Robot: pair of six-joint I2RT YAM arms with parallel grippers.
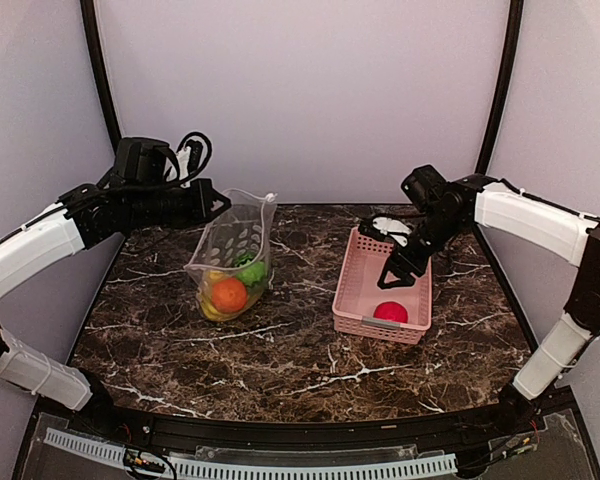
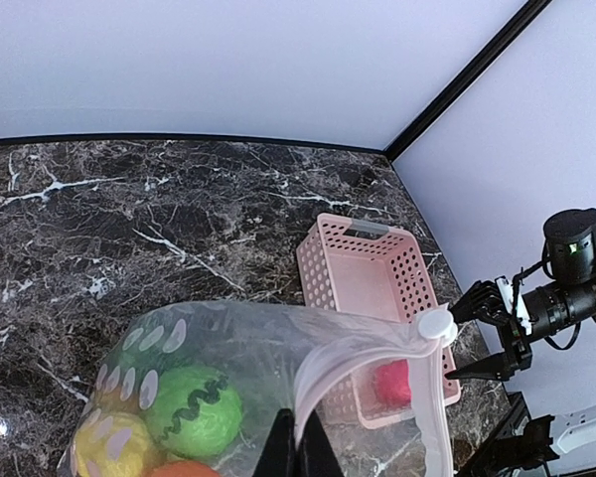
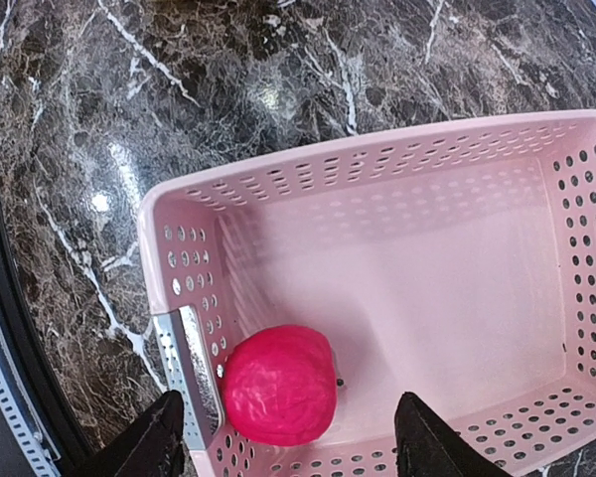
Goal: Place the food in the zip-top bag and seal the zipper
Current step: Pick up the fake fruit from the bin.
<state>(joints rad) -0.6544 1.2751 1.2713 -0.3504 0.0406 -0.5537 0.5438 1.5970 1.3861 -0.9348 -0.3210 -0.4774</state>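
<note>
Jaws on the L gripper (image 1: pixel 216 204) are pinched shut on the top edge of the zip-top bag (image 1: pixel 235 250), holding it up w/ the mouth gaping open. Jaws on the R gripper (image 1: pixel 402 279) stand wide apart w/ nothing between them, hanging just above the red-pink ball (image 3: pixel 278 386). Bag sits left of centre on the marble table (image 1: pixel 300 350), bottom resting on it, w/ an orange (image 1: pixel 229 294), a green piece (image 2: pixel 194 409) and a yellow piece (image 2: pixel 114 447) already inside. Ball lies alone at the near end of the pink basket (image 1: pixel 355 280), on the right, close to the near wall. So I'd say this is the fetch of the last bit of food, approx most of the loading done. Zipper (image 2: pixel 353 348) not yet pressed together, strip curling loose round the mouth. Next move, I reckon: R drops straight down, fingers either side of the ball, and one finger has to slip in betw. ball and basket wall. Then close gently, since a round glossy thing could squirt out. After that lift clear of the rim, carry left to the bag mouth and let go; sealing comes after.
</note>
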